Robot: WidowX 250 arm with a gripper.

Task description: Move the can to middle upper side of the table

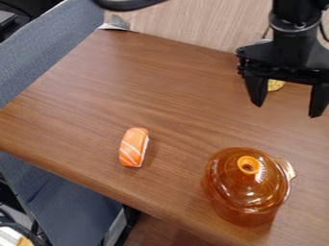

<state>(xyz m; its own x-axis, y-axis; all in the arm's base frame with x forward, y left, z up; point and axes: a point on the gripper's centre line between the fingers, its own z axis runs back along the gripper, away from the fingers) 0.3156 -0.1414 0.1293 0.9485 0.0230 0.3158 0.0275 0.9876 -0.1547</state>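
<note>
The black two-finger gripper hangs down over the far right part of the table, its two fingers wide apart, with nothing clamped between their tips. The left-hand fingertip in the view sits slightly higher than the other.

What looks like the can is mostly hidden behind the gripper, toward the table's far edge at the right. A gold rounded patch of it shows between the fingers. Whether the can stands or lies cannot be told.

A piece of toy salmon sushi, orange with white stripes, lies left of the table's middle and nearer the near edge, its long side pointing roughly from the far edge to the near one. To its right, well apart from it, an amber see-through pot stands close to the near edge. Its domed lid is on, topped by a round orange knob, and a handle juts out on the right.

At the table's far left corner is a small silvery-grey object. Blue-grey fabric runs along beyond the left edge, and a pale wood-grained surface lies beyond the far edge.
</note>
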